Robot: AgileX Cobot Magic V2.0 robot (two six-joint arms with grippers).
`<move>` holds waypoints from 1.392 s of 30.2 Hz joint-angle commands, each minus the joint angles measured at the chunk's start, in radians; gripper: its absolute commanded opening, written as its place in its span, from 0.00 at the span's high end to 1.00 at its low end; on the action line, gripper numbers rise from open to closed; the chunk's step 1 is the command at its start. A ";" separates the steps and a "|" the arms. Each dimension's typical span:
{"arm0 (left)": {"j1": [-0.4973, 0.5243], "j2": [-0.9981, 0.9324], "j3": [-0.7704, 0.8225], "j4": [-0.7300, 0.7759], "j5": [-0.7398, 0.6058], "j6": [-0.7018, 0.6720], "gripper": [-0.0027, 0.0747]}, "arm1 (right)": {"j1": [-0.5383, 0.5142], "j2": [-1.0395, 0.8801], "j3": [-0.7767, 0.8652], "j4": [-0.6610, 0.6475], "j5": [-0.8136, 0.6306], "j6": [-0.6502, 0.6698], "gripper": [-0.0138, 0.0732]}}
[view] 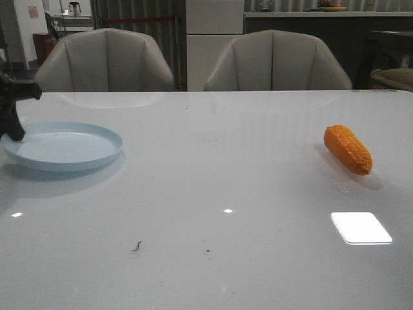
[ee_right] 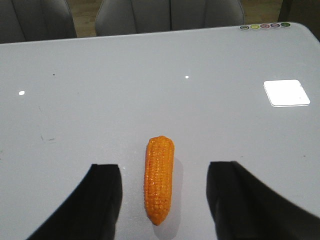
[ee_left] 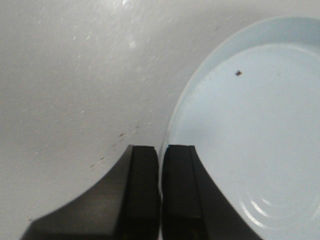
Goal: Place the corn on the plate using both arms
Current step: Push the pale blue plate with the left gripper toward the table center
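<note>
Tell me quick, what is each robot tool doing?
Left tool: closed on the rim of the round pale-blue plastic plate.
Right tool: open above the table, away from the bumpy orange toy corn.

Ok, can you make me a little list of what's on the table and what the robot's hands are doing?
corn: lying on the table, right side, not held
plate: left side, nothing big on it, just a dark speck
left hand: shut on the plate's rim
right hand: open, up above the table, not touching the corn
table: white and shiny
corn on plate: not yet
</note>
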 commanded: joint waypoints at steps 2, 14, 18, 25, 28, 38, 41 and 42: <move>-0.003 -0.058 -0.120 -0.254 0.017 -0.004 0.84 | 0.000 -0.015 -0.035 0.000 -0.079 -0.001 0.28; -0.128 -0.055 -0.166 -0.582 0.006 -0.004 0.84 | 0.000 -0.015 -0.035 0.000 -0.079 -0.001 0.28; -0.211 -0.044 -0.166 -0.516 0.006 -0.004 0.84 | 0.000 -0.015 -0.035 0.000 -0.079 -0.001 0.28; -0.331 0.018 -0.166 -0.373 0.020 -0.004 0.84 | 0.000 -0.015 -0.035 0.000 -0.078 -0.001 0.28; -0.347 0.045 -0.166 -0.362 0.037 -0.004 0.84 | 0.000 -0.015 -0.035 0.000 -0.078 -0.001 0.28; -0.351 0.085 -0.166 -0.314 0.035 -0.004 0.67 | 0.000 -0.015 -0.035 0.000 -0.078 -0.001 0.28; -0.351 0.089 -0.166 -0.314 0.035 -0.004 0.61 | 0.000 -0.015 -0.035 0.000 -0.078 -0.001 0.28; -0.349 0.089 -0.167 -0.311 0.035 -0.004 0.61 | 0.000 -0.015 -0.035 0.000 -0.078 -0.001 0.28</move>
